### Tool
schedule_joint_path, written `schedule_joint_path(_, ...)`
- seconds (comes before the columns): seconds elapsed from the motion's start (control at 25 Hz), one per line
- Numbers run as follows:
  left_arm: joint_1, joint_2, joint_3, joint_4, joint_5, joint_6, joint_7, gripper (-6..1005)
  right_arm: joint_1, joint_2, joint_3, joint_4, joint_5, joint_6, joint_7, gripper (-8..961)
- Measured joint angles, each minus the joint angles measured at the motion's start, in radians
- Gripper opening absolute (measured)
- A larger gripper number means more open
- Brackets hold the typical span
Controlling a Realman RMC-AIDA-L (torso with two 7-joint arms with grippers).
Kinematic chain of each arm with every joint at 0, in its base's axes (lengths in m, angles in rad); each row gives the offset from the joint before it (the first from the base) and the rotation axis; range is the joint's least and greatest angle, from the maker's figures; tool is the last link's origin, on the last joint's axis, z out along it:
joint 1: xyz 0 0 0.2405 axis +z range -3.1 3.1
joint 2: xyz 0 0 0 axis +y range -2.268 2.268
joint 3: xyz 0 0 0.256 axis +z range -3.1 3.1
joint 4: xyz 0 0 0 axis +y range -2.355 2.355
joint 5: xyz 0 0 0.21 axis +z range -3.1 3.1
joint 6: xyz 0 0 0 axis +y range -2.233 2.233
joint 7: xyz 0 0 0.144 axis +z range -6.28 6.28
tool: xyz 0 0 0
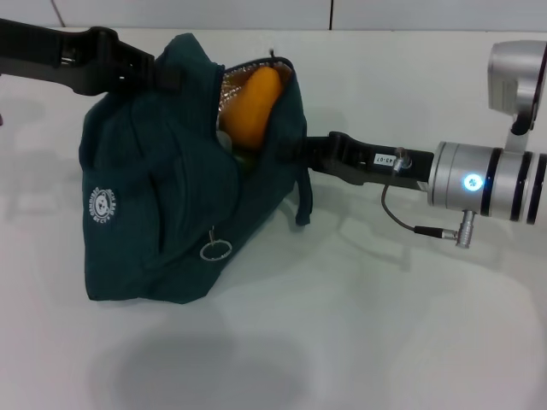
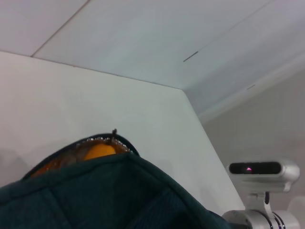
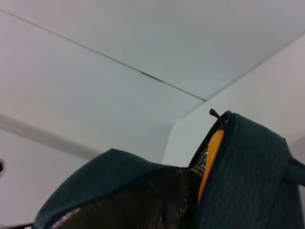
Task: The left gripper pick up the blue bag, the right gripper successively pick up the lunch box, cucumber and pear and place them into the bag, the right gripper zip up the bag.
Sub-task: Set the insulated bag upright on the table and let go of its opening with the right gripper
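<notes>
The blue bag (image 1: 171,171) takes up the left and centre of the head view, sitting on the white table (image 1: 359,342) with its mouth open toward the upper middle of the frame, where the silver lining shows. The pear (image 1: 253,107) stands in that opening, its orange-yellow body filling the gap and its short dark stem poking just above the rim. A small patch of green below the pear inside the mouth is too little to name. The round white logo (image 1: 103,205) is on the bag's left side and the ring zipper pull (image 1: 215,250) hangs lower down near the centre of the frame. The left hand (image 1: 158,73) comes in from the upper left and meets the bag's top edge there; its tips are covered by fabric, so I cannot tell how far apart they are or whether they clamp the cloth. The right hand (image 1: 291,154) reaches in from the right of the frame to the bag's right side just below the opening, beside a hanging loop handle (image 1: 304,198); its tips are hidden against the bag too, and their spread cannot be told.
</notes>
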Motion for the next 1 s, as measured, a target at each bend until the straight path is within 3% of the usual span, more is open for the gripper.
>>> schedule_joint_path(0.52,0.016,-0.011,-0.006,0.000,-0.063,-0.003,0.013,43,-0.032,-0.008,0.071,-0.079,-0.002,-0.083,-0.254,138)
schedule_joint_path(0.84,0.026,-0.040,-0.007,-0.051,-0.081,-0.034,0.029,44,-0.097,-0.037,0.109,-0.149,-0.020,-0.204,-0.335,80)
schedule_joint_path(1.0,0.039,-0.056,-0.008,-0.062,-0.090,-0.065,0.034,44,-0.169,-0.048,0.185,-0.216,-0.105,-0.281,-0.360,57)
